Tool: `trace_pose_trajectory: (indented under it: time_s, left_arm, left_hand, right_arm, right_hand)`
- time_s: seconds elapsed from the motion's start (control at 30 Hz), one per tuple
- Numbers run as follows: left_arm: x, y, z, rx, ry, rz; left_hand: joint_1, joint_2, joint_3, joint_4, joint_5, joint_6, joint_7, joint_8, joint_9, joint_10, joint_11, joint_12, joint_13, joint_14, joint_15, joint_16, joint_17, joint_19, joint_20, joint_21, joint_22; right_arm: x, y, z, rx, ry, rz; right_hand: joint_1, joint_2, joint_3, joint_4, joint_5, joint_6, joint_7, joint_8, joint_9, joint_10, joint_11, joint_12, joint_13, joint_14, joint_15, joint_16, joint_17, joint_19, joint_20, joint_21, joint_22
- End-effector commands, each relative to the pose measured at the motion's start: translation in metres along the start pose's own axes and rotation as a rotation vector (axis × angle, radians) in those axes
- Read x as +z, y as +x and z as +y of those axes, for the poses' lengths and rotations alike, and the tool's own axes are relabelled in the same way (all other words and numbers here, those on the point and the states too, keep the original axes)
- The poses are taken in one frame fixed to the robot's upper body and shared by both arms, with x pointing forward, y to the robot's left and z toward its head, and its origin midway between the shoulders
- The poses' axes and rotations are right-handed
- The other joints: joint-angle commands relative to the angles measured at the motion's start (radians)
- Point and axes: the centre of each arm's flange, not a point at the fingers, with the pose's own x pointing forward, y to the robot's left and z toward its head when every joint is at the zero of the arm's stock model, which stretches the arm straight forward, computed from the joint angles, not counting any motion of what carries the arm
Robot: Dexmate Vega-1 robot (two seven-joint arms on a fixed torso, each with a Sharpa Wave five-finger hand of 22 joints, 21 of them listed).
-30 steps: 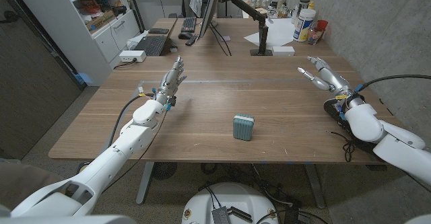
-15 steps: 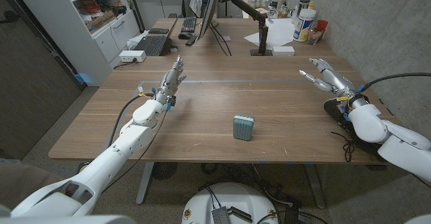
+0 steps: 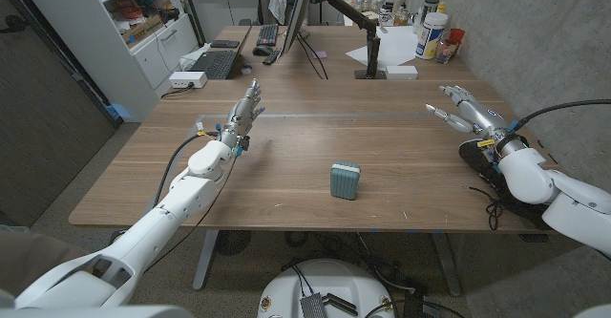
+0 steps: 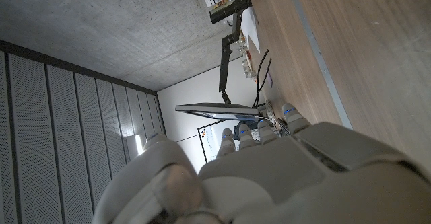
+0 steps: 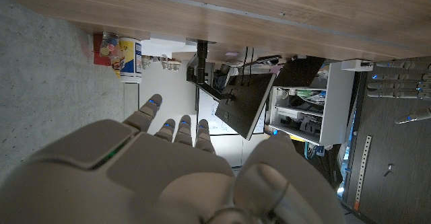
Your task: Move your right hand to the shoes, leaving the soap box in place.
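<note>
Head view: right hand (image 3: 470,111) at 3 o'clock over the table (image 3: 286,165), fingers apart, holding nothing. Dark shoes (image 3: 482,156) just behind it at the table's right edge, under the forearm. Soap box (image 3: 346,180) upright near centre, toward 6 o'clock, well apart from both hands. Left hand (image 3: 243,114) at 10 o'clock, fingers spread, empty.
Left wrist view: fingers (image 4: 259,132) extended, nothing in them.
Right wrist view: fingers (image 5: 176,130) extended, nothing held.

Both arms wear smooth, glossy white rounded shells. The left hand (image 3: 244,112) is silver-grey with slim metallic fingers; so is the right hand (image 3: 468,110). Black cables run along each forearm. Wrist views catch blue dots on pale grey fingertips (image 5: 154,102).
</note>
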Motion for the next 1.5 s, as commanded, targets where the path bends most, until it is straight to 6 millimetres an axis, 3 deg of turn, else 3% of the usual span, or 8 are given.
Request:
trace_pose_trajectory:
  time_s: [0.03,1.13,1.5]
  left_arm:
    - [0.002,0.0,0.007,0.005,0.005,-0.003]
    - [-0.003,0.006,0.007,-0.003,0.0,-0.002]
    - [-0.008,0.01,0.003,-0.014,-0.014,0.011]
  left_hand:
    - [0.004,0.004,-0.002,-0.003,-0.003,0.007,0.0,0.007,0.003,-0.005,0.005,0.006,0.003,-0.008,-0.001,0.003,0.005,0.002,-0.003,0.003,0.004]
    - [0.005,0.005,-0.001,-0.005,-0.003,0.007,0.0,0.007,0.003,-0.005,0.004,0.006,0.003,-0.012,-0.002,0.003,0.005,0.002,-0.005,0.003,0.004]
    - [0.004,0.005,-0.001,-0.006,-0.003,0.008,0.0,0.008,0.003,-0.005,0.004,0.006,0.003,-0.012,0.0,0.003,0.005,0.002,-0.005,0.002,0.004]
  right_arm:
    - [-0.002,-0.007,-0.004,0.014,-0.079,0.003]
    - [-0.004,-0.024,0.0,0.074,-0.335,0.011]
    - [-0.01,-0.028,0.0,0.08,-0.375,0.027]
  right_hand:
    - [0.015,0.0,-0.001,-0.008,-0.003,0.006,-0.004,0.008,0.002,0.002,-0.011,0.007,0.003,0.001,-0.018,0.01,0.002,0.004,0.004,0.004,0.002]
    - [0.011,-0.004,-0.005,-0.011,-0.006,0.026,-0.014,0.012,0.003,0.016,-0.024,0.01,0.004,0.011,-0.026,0.013,0.002,0.013,0.003,0.006,0.002]
    - [0.013,-0.002,-0.004,-0.013,-0.006,0.048,-0.031,0.018,0.003,0.026,-0.031,0.012,0.004,0.013,-0.032,0.013,0.002,0.016,0.004,0.006,0.002]
